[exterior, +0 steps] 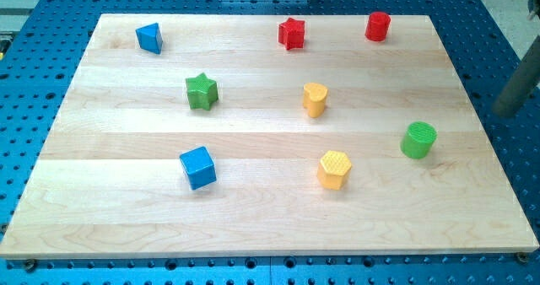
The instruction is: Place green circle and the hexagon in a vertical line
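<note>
The green circle is a short green cylinder at the board's right side. The yellow hexagon lies to its left and a little lower. My rod comes in blurred from the view's right edge, and my tip is off the board's right edge, to the right of and slightly above the green circle, touching no block.
On the wooden board are also a yellow heart, a green star, a blue cube, a blue triangle, a red star and a red cylinder. A blue perforated table surrounds the board.
</note>
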Motion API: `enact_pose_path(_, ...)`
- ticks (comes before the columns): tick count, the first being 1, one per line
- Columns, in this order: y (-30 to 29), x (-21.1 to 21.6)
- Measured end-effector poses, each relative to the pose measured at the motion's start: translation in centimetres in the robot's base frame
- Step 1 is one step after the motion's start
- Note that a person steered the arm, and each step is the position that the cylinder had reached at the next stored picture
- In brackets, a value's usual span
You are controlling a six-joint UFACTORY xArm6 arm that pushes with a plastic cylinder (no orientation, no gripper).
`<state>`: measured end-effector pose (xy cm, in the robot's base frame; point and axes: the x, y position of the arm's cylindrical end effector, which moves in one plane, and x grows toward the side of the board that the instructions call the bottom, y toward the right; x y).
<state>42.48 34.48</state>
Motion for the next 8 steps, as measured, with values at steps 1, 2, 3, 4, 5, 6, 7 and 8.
enact_pose_path(1,0.0,-0.1)
enact_pose_path(2,0.0,-0.1)
enact_pose_path(3,-4.4,0.3)
enact_pose_path(4,-10.3,2.0)
enact_pose_path(5,-12.3,4.7)
enact_pose_path(6,-15.5,0.4)
enact_pose_path(7,-18.3,3.3)
enact_pose_path(8,-11.1,4.6)
